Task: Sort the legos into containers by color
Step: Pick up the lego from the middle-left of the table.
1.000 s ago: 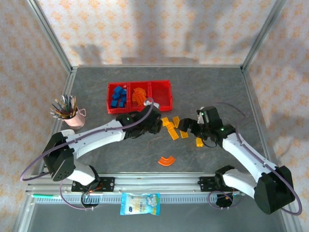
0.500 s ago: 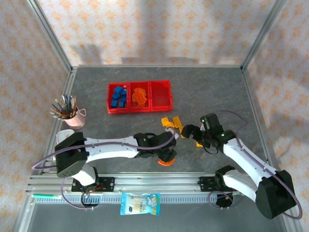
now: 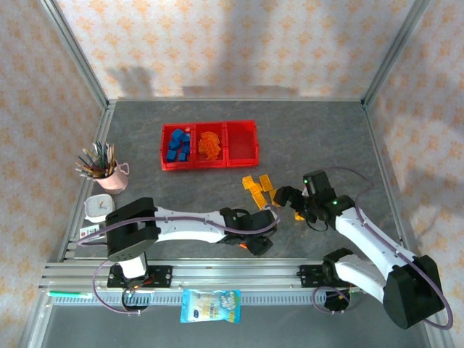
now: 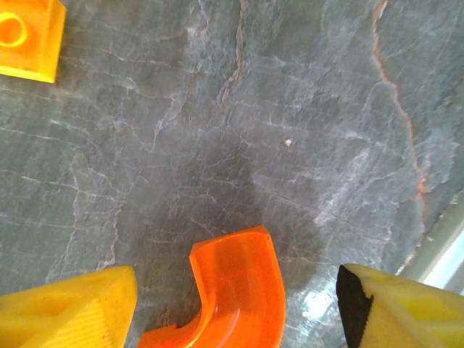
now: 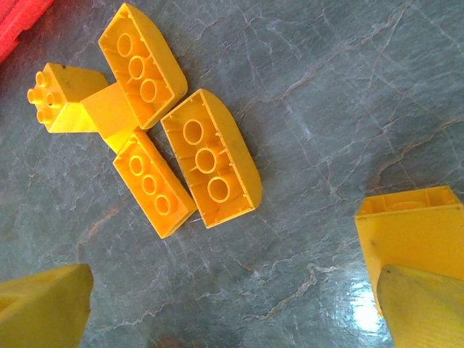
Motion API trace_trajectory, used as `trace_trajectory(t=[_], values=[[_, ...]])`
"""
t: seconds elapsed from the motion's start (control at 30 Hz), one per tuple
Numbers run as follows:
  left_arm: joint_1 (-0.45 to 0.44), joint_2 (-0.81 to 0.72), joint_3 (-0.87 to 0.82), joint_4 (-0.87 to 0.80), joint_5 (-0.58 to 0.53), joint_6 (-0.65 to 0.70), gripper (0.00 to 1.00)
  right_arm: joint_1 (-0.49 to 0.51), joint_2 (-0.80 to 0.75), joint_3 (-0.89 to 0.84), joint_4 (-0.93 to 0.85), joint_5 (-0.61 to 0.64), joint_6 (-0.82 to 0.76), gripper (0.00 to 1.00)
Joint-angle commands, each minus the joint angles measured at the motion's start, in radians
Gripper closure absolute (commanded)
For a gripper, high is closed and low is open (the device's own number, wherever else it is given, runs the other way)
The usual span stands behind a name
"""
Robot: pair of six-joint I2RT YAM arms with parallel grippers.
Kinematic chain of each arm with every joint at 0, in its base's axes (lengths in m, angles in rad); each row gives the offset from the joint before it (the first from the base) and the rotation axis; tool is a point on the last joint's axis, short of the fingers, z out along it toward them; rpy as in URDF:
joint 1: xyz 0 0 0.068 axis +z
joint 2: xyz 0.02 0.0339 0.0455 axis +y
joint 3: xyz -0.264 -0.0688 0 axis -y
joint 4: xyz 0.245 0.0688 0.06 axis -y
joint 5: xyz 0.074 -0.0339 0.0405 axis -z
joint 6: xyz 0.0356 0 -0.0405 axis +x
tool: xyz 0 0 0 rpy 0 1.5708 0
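Sorting looks over halfway, we judge: blue legos [image 3: 176,146] and orange legos [image 3: 209,143] sit in two compartments of the red tray [image 3: 243,142]. Yellow bricks [image 5: 210,170] lie loose on the bench [image 3: 326,138]. Our left gripper [image 4: 235,322] stands open astride an orange arc [image 4: 243,286], unclasped; right gripper [image 5: 232,312] gapes wide beside them, holding nothing.

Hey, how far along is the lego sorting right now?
Done: blue bricks sit in the left compartment of the red plastic tray, orange bricks in the middle one. In hand: the open left gripper straddles an orange curved piece on the table, not gripped. Left: that piece and the yellow bricks near the open right gripper.
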Motion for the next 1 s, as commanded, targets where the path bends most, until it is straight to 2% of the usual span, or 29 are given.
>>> trace_trajectory(t=[0.0, 0.27, 0.67, 0.97], values=[[-0.005, 0.034, 0.025, -0.003, -0.037, 0.02, 0.25, -0.021, -0.001, -0.011, 0.012, 0.016, 0.004, 0.0], [-0.005, 0.087, 0.038, 0.008, -0.069, 0.015, 0.36, -0.07, -0.006, -0.029, 0.03, -0.028, -0.014, 0.0], [-0.004, 0.089, 0.003, 0.012, -0.115, 0.011, 0.65, -0.07, -0.001, -0.023, 0.033, -0.038, -0.026, 0.0], [0.031, 0.001, -0.006, 0.004, -0.121, -0.032, 0.69, -0.07, -0.01, 0.01, 0.046, -0.117, -0.075, 0.0]])
